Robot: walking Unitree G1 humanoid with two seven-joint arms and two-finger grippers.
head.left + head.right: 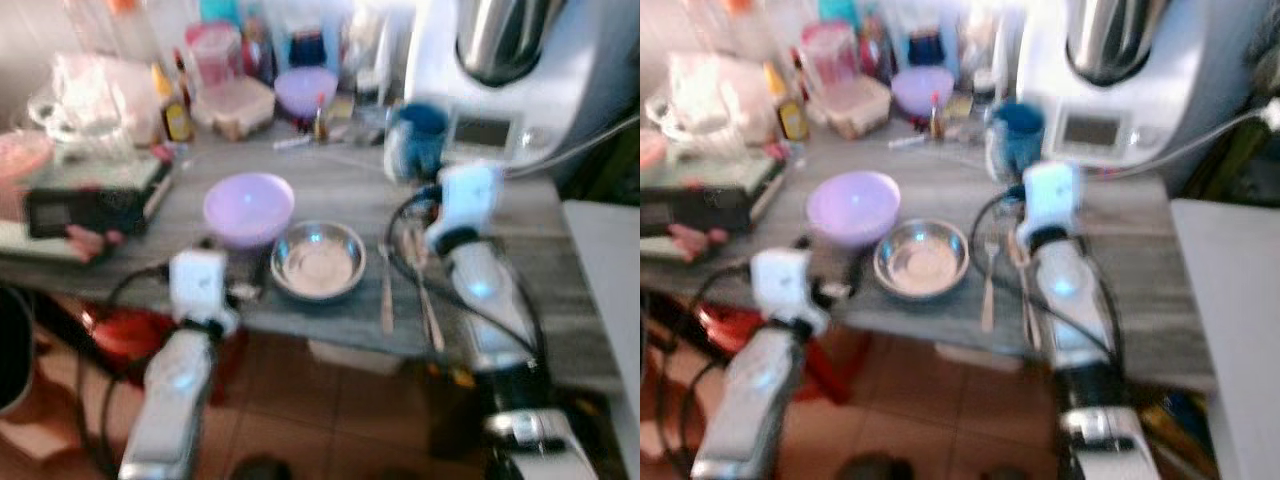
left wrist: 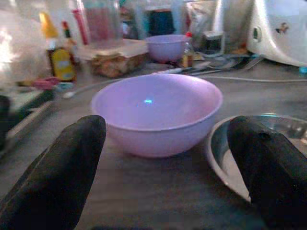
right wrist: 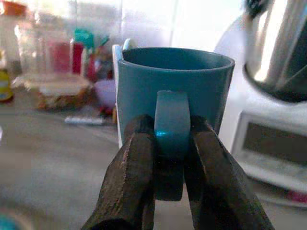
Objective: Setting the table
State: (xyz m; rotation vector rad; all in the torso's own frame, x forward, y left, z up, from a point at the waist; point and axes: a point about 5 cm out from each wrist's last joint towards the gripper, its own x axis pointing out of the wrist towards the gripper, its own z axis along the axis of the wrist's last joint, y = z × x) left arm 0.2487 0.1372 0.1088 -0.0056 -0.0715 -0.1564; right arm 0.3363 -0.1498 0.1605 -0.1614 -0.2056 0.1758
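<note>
the left gripper (image 2: 165,158) hovers at the counter's (image 1: 540,215) near edge, its 2 fingers spread wide, facing the lilac bowl (image 1: 248,207). just right of that bowl sits the steel bowl (image 1: 318,259), then a fork (image 1: 386,285) and spoon (image 1: 422,285). the right gripper (image 3: 169,143) pinches the blue mug's (image 3: 175,96) handle, the mug upright before the white appliance (image 1: 520,70).

No legible text — bottle (image 2: 60,61) label blurred, white appliance (image 2: 283,28) bears small picture, unreadable; appliance display (image 1: 1092,130) shows no readable digits.
</note>
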